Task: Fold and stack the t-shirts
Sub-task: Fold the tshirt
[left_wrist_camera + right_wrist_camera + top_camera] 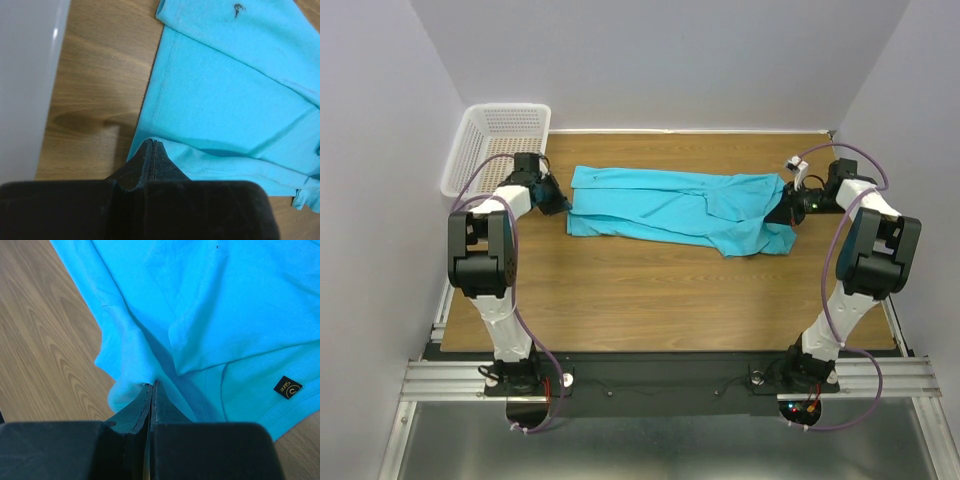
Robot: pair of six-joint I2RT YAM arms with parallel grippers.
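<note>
t-shirt (pixel 680 210) spread between left pincer (pixel 564 205) and right pincer (pixel 788 211), ends pinched

Place: a robot lab cell, built as a test rig.
Bench (pixel 660 290): a wood-grain top, the landmark here.
Walls (pixel 660 60): plain pale panels boxing the bench in on its left, far and right sides.
Rails (pixel 440 380): bare aluminium profile along the bench's near edge.
Arms: left arm (pixel 485 250) and right arm (pixel 870 250) bolted at that near edge, with looping purple cables (pixel 835 270).
Basket (pixel 500 135): white mesh, at the bench's far left corner.
</note>
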